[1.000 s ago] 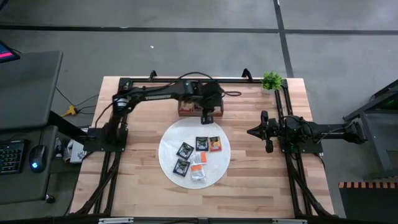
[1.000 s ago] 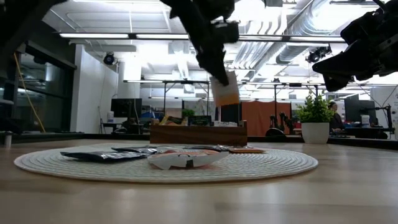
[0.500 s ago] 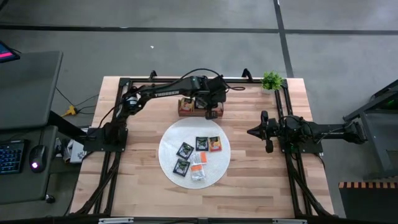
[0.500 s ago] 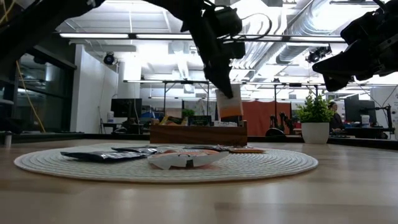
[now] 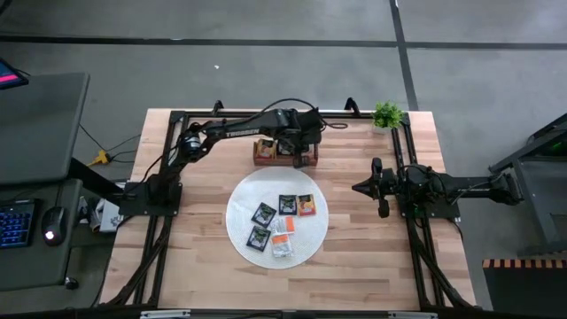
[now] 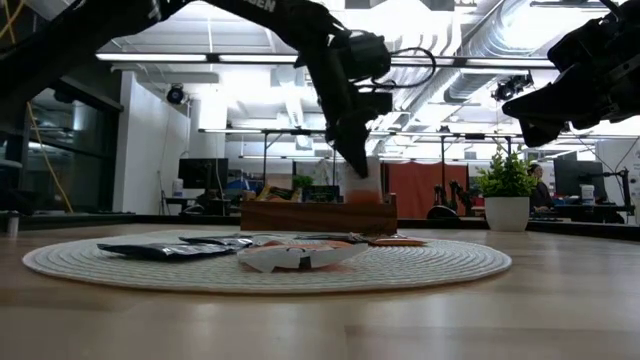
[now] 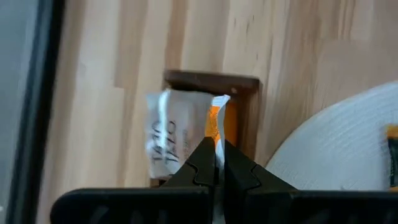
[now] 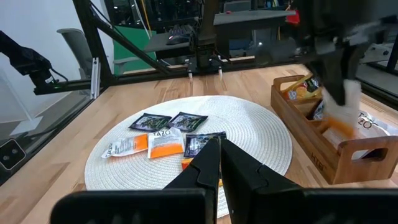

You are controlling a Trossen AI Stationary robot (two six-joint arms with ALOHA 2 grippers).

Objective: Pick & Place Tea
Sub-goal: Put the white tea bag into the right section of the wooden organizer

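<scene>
Left gripper point(image 6: 358, 165): over the end compartment of the tray nearest the plant, fingers pinched shut on a thin, crinkled foil sachet point(image 7: 219, 127), orange on one face and pale at the top, hanging edge-down into that compartment.
Tray point(image 5: 285, 152): brown wood, long box with three compartments, at the far edge of the mat; a silver-white sachet point(image 7: 169, 140) with dark lettering leans upright in the compartment below the gripper.
Mat point(image 5: 244, 199): round, white, ribbed woven surface, flat on the pale plank table point(image 5: 354, 257).
Tea on the mat point(image 5: 283, 225): flat square sachets lying loose near the middle, three glossy black, the rest orange and white, some touching.
Right gripper point(image 5: 359, 188): well to the side of the mat, raised off the table, dark fingers pressed together on nothing.
Plant point(image 5: 387, 114): small, green, leafy, in a white pot at the far corner.
</scene>
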